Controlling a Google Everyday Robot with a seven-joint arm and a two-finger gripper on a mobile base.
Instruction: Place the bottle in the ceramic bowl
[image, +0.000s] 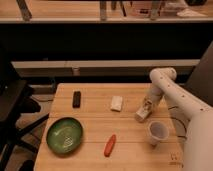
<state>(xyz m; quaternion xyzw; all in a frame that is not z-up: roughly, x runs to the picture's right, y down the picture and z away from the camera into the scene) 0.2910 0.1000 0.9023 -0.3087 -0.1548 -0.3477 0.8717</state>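
The small whitish bottle (140, 116) lies on the wooden table (95, 120), right of the middle. My gripper (146, 106) reaches down from the white arm (162, 82) and sits right at the top of the bottle, partly covering it. The green ceramic bowl (64, 135) rests near the table's front left corner, far from the bottle and with nothing in it.
A translucent white cup (156, 132) stands just in front and to the right of the bottle. A flat white block (116, 103) lies left of the bottle. A black object (76, 98) lies at the back left. An orange-red stick-shaped item (110, 144) lies front centre. A dark chair (15, 107) stands left of the table.
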